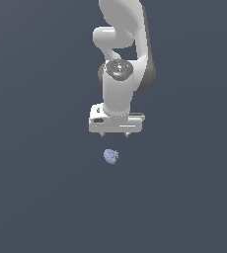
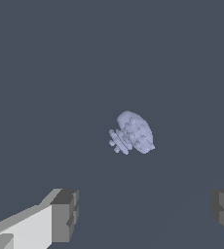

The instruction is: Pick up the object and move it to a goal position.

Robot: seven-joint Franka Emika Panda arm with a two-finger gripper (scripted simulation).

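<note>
I see my gripper (image 1: 115, 134) spread wide and empty — the small lavender blob (image 1: 111, 156) sits just below it, untouched.

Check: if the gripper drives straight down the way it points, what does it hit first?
Likely the lavender blob: it sits beyond the open gripper, roughly between the fingers in the wrist view. Depth unclear; it may be slightly off-line.

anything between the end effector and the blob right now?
Nothing. In the exterior view, only bare dark ground separates the open end effector from the lavender blob; the wrist view shows the same.
</note>
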